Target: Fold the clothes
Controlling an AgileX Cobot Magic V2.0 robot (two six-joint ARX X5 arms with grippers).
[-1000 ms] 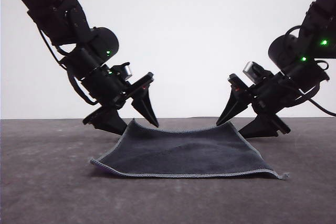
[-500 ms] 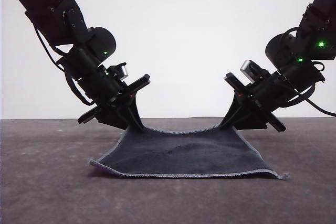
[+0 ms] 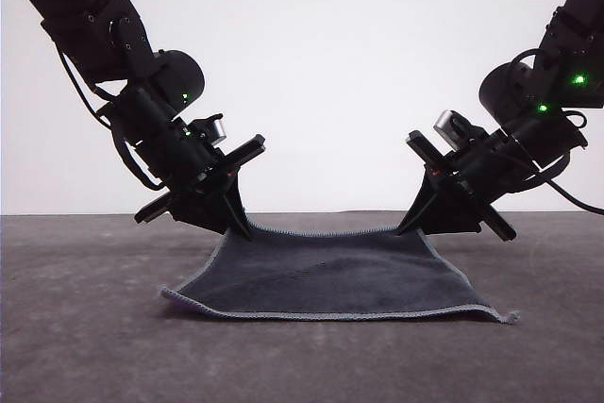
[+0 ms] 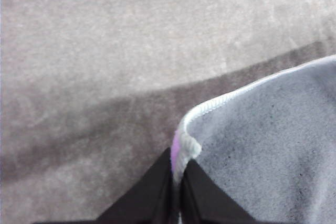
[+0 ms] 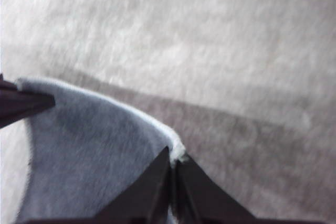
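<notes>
A lab-like test setup — bare grey felt table (image 3: 85,346), blank white wall (image 3: 330,63) behind, two robot arms.

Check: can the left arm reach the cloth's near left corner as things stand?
Probably not right now: the left tool is shut on the cloth's far left corner, so it would have to let go first. The path itself looks unobstructed.

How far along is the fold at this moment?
Done: the left gripper and right gripper are each shut on a far corner of the cloth, with a purple edge in the left wrist view. In hand: those corners sit slightly raised. Left: the fold itself; the cloth lies open, single-layered.
</notes>
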